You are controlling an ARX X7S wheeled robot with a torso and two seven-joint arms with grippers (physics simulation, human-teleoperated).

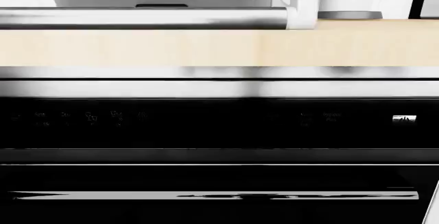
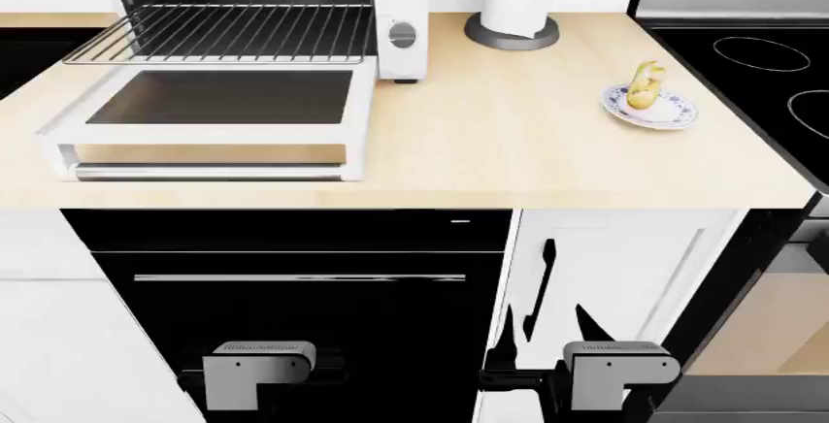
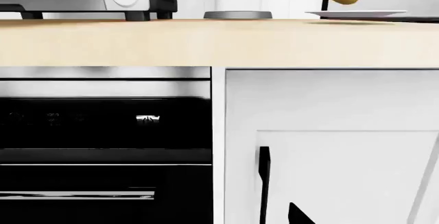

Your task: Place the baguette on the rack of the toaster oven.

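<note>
**Golden loaf waits on its plate**

Golden baguette (image 2: pixel 643 86) sits on the small plate (image 2: pixel 651 110) at the head view's upper right, well apart from the toaster oven (image 2: pixel 399 16) at upper left, whose door is down and rack (image 2: pixel 220 33) pulled out. Nothing is done yet: I judge reaching, grasping and carrying all remain. Both tools sit low; whether their jaws are apart, I cannot tell.

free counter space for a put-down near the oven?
Bare counter lies between the toaster oven and the plate holding the baguette, in front of the paper towel holder. The left side is crowded: the open door and pulled-out rack fill it.
</note>
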